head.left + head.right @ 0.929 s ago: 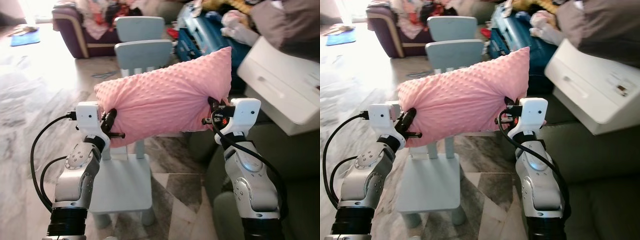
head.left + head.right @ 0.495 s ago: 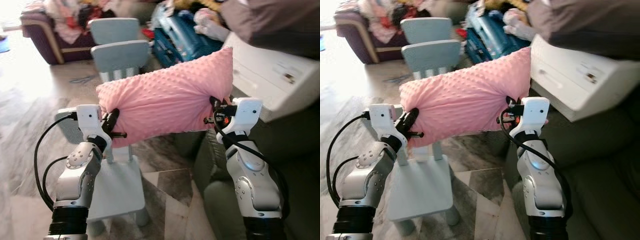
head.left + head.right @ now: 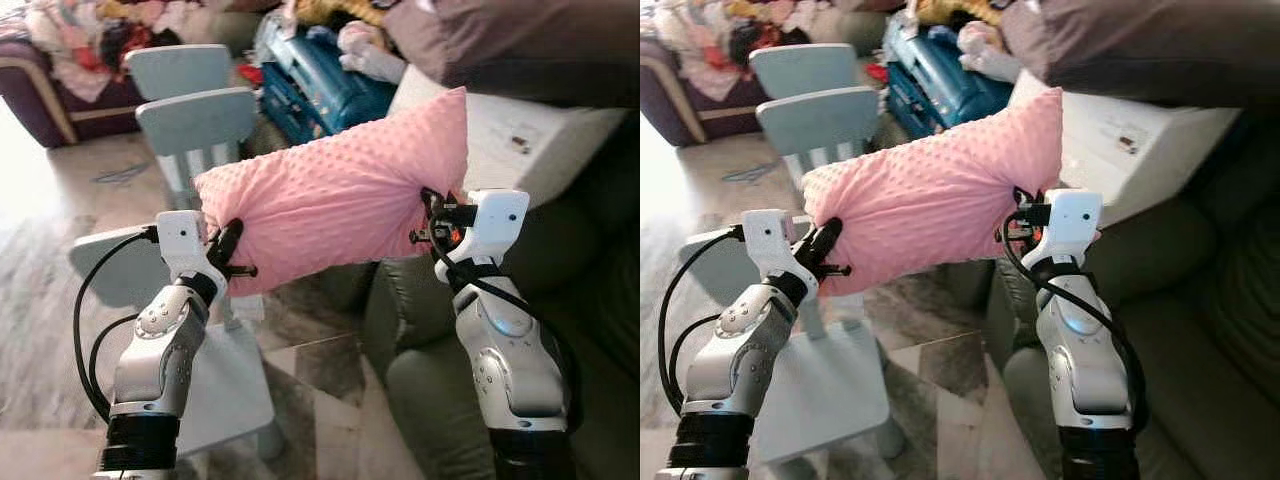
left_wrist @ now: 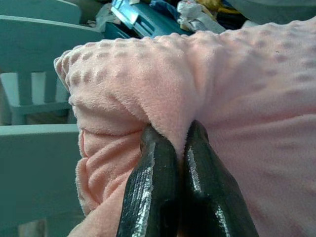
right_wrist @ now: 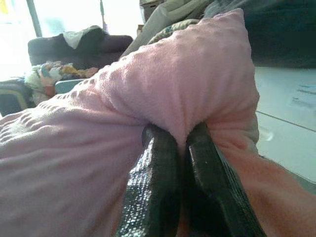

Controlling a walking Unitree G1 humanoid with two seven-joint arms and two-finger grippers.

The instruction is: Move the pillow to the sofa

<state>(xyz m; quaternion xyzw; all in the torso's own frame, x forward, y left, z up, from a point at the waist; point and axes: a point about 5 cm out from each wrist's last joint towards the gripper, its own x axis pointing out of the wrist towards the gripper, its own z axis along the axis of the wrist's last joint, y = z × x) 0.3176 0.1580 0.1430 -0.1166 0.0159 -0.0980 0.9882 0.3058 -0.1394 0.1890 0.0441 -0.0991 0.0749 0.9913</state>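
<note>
Your left hand (image 3: pixel 228 250) and right hand (image 3: pixel 432 222) each pinch a fold at opposite ends of the pink dotted pillow (image 3: pixel 335 195), keeping it tilted in the air, beside the dark green sofa (image 3: pixel 425 385).
</note>
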